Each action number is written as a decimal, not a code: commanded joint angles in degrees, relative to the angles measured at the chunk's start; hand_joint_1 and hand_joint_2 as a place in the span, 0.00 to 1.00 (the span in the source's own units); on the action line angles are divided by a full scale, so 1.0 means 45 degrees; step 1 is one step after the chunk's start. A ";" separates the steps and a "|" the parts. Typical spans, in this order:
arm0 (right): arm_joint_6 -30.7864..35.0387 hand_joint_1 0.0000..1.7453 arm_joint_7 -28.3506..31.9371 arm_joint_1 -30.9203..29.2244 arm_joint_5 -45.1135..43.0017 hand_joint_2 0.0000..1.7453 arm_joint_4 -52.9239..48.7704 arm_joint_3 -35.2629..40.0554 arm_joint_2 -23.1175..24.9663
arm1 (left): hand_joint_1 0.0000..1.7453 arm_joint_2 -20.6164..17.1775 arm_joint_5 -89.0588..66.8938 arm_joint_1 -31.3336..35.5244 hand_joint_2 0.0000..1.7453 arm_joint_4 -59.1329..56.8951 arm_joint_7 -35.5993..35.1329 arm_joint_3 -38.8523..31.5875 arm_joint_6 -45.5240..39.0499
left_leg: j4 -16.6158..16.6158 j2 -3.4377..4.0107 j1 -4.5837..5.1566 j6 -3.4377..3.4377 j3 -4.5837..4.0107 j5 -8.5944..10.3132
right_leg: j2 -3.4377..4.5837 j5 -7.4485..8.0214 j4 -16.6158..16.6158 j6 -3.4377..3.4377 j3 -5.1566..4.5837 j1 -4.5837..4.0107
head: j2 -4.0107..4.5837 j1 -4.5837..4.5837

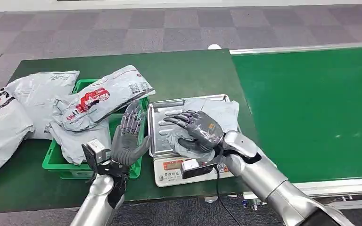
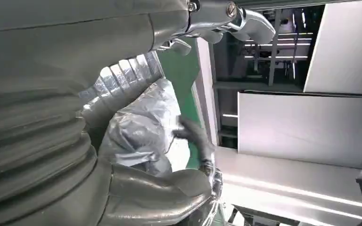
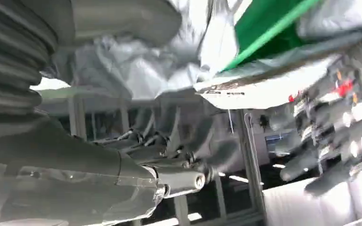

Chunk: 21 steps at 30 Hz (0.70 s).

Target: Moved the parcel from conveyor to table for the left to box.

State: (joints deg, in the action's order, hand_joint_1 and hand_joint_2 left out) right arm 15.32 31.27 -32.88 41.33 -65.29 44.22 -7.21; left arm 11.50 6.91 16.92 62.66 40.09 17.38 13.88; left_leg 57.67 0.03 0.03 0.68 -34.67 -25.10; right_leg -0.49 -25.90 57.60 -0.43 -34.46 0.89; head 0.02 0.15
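A crumpled grey parcel (image 1: pixel 221 113) lies on the steel tray (image 1: pixel 158 136) of a scale on the green table. My right hand (image 1: pixel 195 129) is over the parcel's near part, palm down, with its fingers spread and stretched out above the tray. I cannot see a grip on the parcel. My left hand (image 1: pixel 128 136) stands upright between the green crate (image 1: pixel 54 160) and the tray, fingers straight and apart, holding nothing. The left wrist view shows the same parcel (image 2: pixel 141 132) beyond my left hand (image 2: pixel 52 117). In the blurred right wrist view the parcel (image 3: pixel 136 70) sits close to my hand.
The crate holds grey parcels, and one with red print (image 1: pixel 101 101) lies across its top. More grey parcels (image 1: pixel 9 117) lie at the table's left end. The green conveyor belt (image 1: pixel 311 108) runs on the right. The scale's body (image 1: pixel 169 172) is at the table's near edge.
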 commanded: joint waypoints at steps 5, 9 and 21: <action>-0.0838 0.00 0.1625 0.3150 -0.3169 1.00 -0.1180 -0.4198 0.1163 | 0.00 -0.0252 0.0080 0.0625 1.00 -0.0892 -0.0019 0.0275 -0.0230 | -0.0022 -0.0047 -0.0017 0.0008 0.0036 -0.0003 | -0.0040 -0.0014 -0.0031 0.0011 0.0054 -0.0018 | 0.0000 0.0000; -0.1113 0.00 0.1940 0.3630 -0.3684 1.00 -0.1767 -0.4886 0.1493 | 0.00 -0.0179 0.0055 0.0937 1.00 -0.1252 -0.0019 0.0316 -0.0203 | -0.0010 -0.0029 -0.0009 0.0006 0.0017 -0.0006 | -0.0021 -0.0008 -0.0015 0.0007 0.0027 -0.0010 | 0.0000 0.0000; -0.2697 0.00 0.1940 0.4962 -0.5938 1.00 -0.5364 -0.5866 0.1678 | 0.00 0.0029 -0.0201 0.1074 1.00 -0.1465 -0.0019 0.0118 -0.0190 | 0.0001 -0.0036 -0.0006 0.0001 0.0009 -0.0014 | -0.0025 -0.0015 -0.0007 0.0007 0.0019 -0.0006 | -0.0005 0.0000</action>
State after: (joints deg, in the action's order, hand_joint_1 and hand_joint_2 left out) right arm 11.04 40.11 -13.91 25.90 -77.31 23.58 -1.25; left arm 11.87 6.56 18.37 60.70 40.09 17.38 13.42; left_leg 57.68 0.03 0.03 0.66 -34.67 -25.15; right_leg -0.48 -25.91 57.58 -0.44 -34.47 0.89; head 0.00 0.15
